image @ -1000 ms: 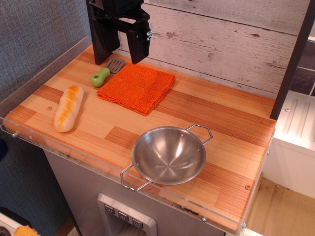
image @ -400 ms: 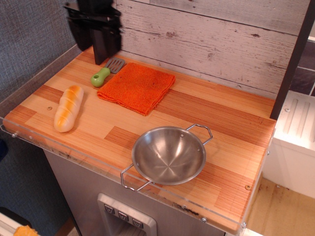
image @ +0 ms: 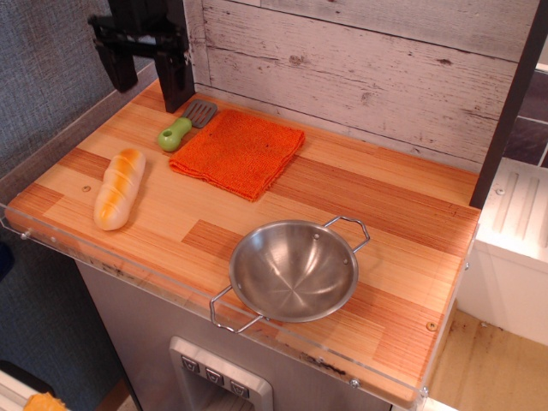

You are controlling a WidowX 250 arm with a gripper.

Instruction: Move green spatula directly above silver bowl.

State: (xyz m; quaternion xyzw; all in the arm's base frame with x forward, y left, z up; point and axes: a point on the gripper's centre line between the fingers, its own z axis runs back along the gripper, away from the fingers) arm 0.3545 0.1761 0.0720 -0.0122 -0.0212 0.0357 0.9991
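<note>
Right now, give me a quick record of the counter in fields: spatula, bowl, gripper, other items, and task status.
spatula: green spatula lies flat at the back left, blade touching the orange cloth
bowl: silver bowl upright near the front edge, nothing in it
gripper: gripper open, above the back left corner, holding nothing
other items: bread loaf at the left
task status: not done; spatula far from the bowl

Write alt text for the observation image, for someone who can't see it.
A black gripper, jaws open and empty, hangs over the back left corner of a wooden counter near a green spatula beside an orange cloth. A bread loaf lies left; a silver bowl sits front.
</note>
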